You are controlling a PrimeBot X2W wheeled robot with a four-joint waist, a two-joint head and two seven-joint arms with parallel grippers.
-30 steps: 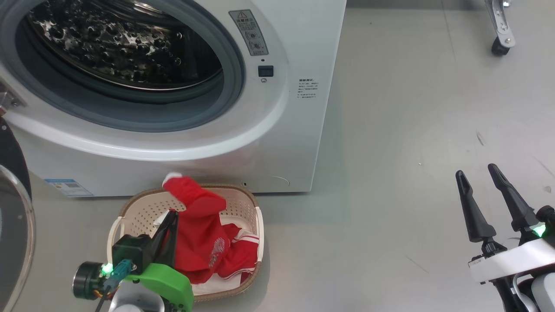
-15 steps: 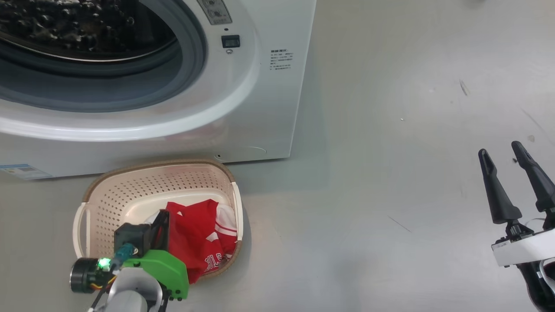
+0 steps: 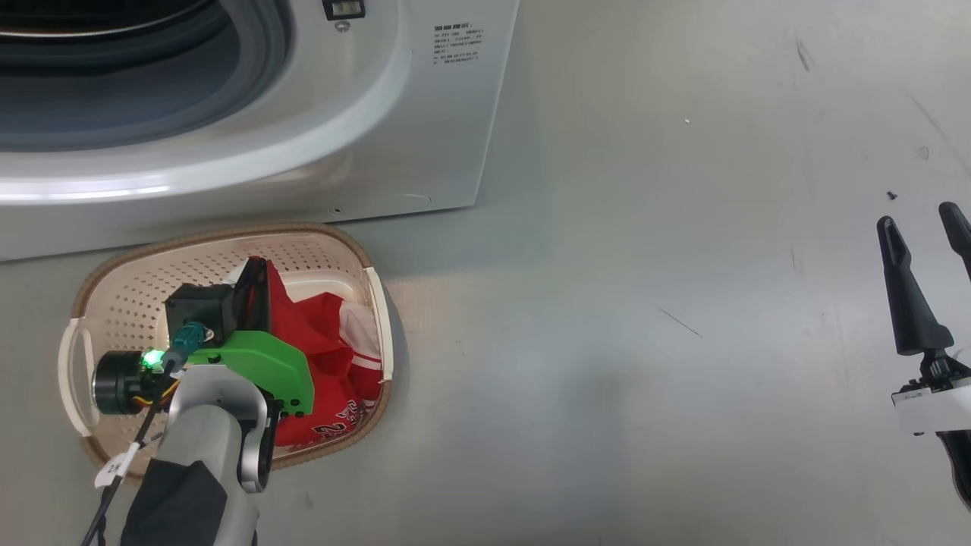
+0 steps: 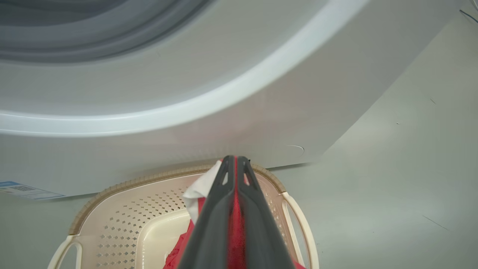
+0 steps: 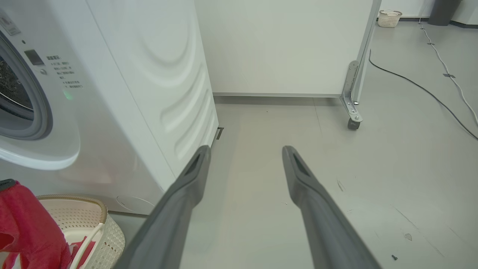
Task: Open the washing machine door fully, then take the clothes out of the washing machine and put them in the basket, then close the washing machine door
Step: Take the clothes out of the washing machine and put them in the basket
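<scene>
The white washing machine stands with its grey-gasketed opening uncovered; its door is out of view. The cream basket sits on the floor right in front of it. My left gripper is above the basket, shut on the red and white clothes. In the left wrist view red cloth is pinched between the closed fingers above the basket. My right gripper hangs open and empty over the floor at the right, its fingers spread wide. The right wrist view catches the clothes and basket at lower left.
Bare grey floor stretches to the right of the machine. In the right wrist view a white panel on a caster stands behind, a dark cable runs across the floor, and another small basket sits far back.
The head camera has tilted down and the washer has slid up the picture. My left gripper has lowered the red garment some way but still holds it above the rim of the basket. The right gripper stays open.
</scene>
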